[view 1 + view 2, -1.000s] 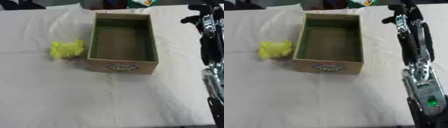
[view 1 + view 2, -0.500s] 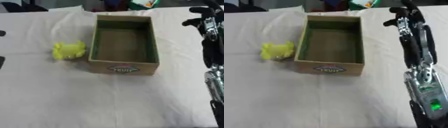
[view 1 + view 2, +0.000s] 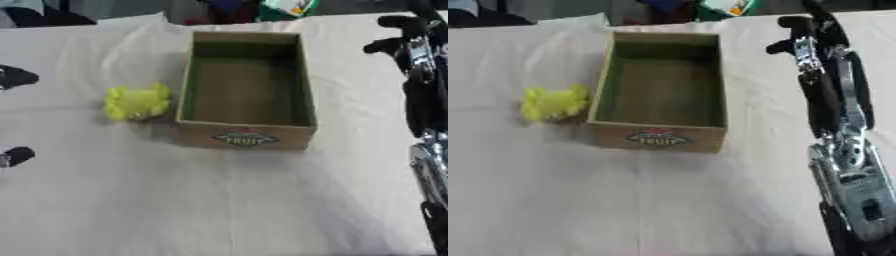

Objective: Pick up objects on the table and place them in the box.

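Left eye view: left robot hand [image 3: 16, 77] newly edging in, grip unreadable, toward yellow toy [image 3: 136, 102] beside empty box [image 3: 246, 135].

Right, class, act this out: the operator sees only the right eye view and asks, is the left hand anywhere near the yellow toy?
Observer: The left hand shows at the left edge of the left eye view, apart from the yellow toy.
Operator: Just one piece of it?
Observer: Two dark pieces; the second sits lower on that edge, below the toy's level.
Operator: What lies between them and the toy?
Observer: White cloth.
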Motion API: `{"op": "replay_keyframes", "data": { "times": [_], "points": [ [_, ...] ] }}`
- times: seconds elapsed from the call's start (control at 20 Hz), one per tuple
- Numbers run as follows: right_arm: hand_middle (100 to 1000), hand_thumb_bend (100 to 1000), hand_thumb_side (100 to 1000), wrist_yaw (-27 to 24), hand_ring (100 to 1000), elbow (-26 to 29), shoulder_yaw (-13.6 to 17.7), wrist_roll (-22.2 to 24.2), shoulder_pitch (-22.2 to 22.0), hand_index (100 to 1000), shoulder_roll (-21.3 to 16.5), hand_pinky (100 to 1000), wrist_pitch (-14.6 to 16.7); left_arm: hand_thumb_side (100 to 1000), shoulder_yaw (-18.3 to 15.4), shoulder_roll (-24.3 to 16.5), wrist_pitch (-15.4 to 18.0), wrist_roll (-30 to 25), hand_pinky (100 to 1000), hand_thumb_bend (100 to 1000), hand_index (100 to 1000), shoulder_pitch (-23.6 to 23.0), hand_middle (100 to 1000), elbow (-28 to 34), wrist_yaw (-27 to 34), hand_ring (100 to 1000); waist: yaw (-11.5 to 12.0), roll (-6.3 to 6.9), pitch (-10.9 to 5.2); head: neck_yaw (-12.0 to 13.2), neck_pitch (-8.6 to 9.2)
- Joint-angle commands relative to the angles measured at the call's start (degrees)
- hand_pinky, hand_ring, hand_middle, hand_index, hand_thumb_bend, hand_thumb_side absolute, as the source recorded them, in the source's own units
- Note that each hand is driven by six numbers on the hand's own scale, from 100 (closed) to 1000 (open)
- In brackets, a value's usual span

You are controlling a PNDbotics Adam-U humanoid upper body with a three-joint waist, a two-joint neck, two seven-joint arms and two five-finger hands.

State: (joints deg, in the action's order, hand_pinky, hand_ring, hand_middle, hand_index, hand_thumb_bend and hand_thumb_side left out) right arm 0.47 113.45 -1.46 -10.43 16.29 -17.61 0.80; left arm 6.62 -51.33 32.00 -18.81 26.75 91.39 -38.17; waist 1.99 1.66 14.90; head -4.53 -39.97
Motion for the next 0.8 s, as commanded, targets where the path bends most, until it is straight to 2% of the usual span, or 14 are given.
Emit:
{"op": "replay_keyframes", "data": {
  "times": [0.05,0.1,0.15,0.3,0.45,0.6,0.65,0.8],
  "points": [
    [739,100,756,-0.38,611,1.14,-0.05,0.28,0.46,949,-0.78,814,0.06,606,-0.37,-0.02,0.32,-10.94,734,455,1000,3.53,886,-2.11,5.17,870,-0.25,0.00,-1.24,0.11,0.79],
    [739,100,753,-0.42,611,1.14,-0.05,0.28,0.43,949,-0.71,814,0.03,573,-0.52,0.44,0.19,-14.09,735,430,1000,4.67,885,-2.83,6.92,872,-0.38,-0.03,-1.30,0.14,0.85],
    [739,100,758,-0.47,611,1.14,-0.05,0.27,0.39,949,-0.65,814,0.00,526,-0.64,0.84,0.00,-16.66,737,360,1000,5.69,894,-3.52,8.25,878,-0.49,-0.04,-1.34,0.20,0.82],
    [739,100,760,-0.70,611,1.14,-0.10,0.18,0.26,950,-0.61,814,0.00,472,-0.56,2.02,-0.48,-21.89,743,306,1000,8.39,911,-5.72,10.05,884,-0.69,0.04,-1.40,0.27,0.50],
    [740,100,759,-0.73,611,1.14,-0.17,0.25,0.18,950,-0.67,815,-0.04,464,-0.01,3.38,-0.70,-24.97,750,323,1000,10.61,922,-7.95,10.09,892,-0.66,0.08,-1.38,0.56,-0.03],
    [740,100,758,-0.77,611,1.14,-0.28,0.35,0.12,951,-0.75,815,-0.08,522,0.67,4.11,0.03,-26.86,757,517,1000,12.21,943,-9.46,8.32,906,-0.71,0.13,-1.30,1.08,-0.31],
    [740,100,757,-0.77,610,1.14,-0.31,0.38,0.11,951,-0.76,815,-0.11,523,0.83,4.27,0.44,-27.16,756,536,1000,12.65,946,-9.87,7.25,908,-0.76,0.14,-1.26,1.21,-0.39],
    [740,100,756,-0.86,611,1.14,-0.41,0.43,0.12,952,-0.74,815,-0.20,465,1.30,5.10,1.47,-26.23,747,436,1000,13.81,933,-11.12,3.33,905,-1.14,0.19,-1.12,1.62,-0.61]
  ]
}}
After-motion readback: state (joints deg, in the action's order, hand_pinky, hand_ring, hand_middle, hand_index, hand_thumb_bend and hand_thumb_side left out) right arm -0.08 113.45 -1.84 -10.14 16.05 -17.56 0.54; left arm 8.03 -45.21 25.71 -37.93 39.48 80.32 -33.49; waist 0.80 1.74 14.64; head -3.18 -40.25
